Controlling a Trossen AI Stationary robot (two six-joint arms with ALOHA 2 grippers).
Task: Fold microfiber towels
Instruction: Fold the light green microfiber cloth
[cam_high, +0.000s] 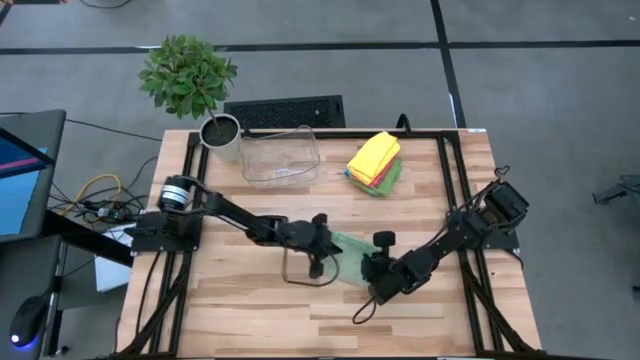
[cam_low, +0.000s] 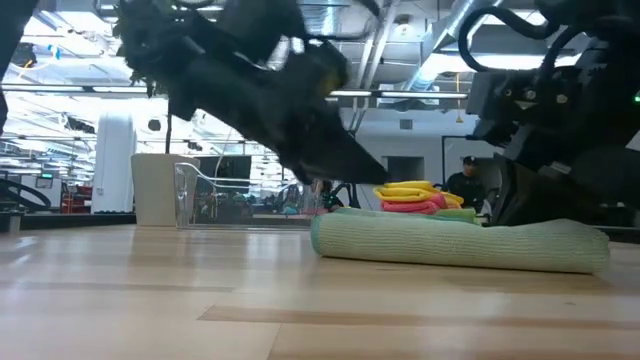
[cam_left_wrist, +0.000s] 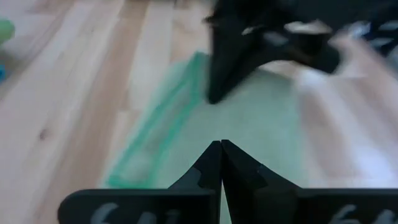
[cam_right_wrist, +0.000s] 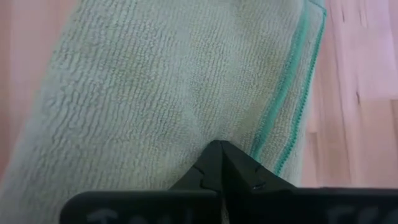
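Observation:
A pale green microfiber towel (cam_high: 349, 249) lies folded into a long flat bundle at the table's middle, resting on its underside (cam_low: 460, 245). My left gripper (cam_high: 325, 250) is shut with nothing between its fingers (cam_left_wrist: 221, 146). It slants down from the left and hangs just above the towel's left end (cam_low: 375, 170). My right gripper (cam_high: 370, 268) comes from the right. Its fingers look shut (cam_right_wrist: 221, 149) right over the towel's ribbed surface (cam_right_wrist: 155, 93), near the darker green hem (cam_right_wrist: 286, 118). More microfiber towels, yellow, pink and green, are stacked (cam_high: 375, 160) at the far right. My right gripper's shut fingertips slant down onto the top face of the pale green towel (cam_right_wrist: 205, 134), a little inside its hemmed edge. I cannot tell whether they touch the cloth or hold a layer of it, because the fingers themselves cover that spot. The towel lies flat on the table.
A clear plastic bin (cam_high: 280, 155) stands at the far middle of the table, and beside it a potted plant (cam_high: 218, 130) at the far left corner. A dark cable loop (cam_high: 300, 277) hangs under the left arm. Bare wood stretches along the near edge (cam_high: 300, 320).

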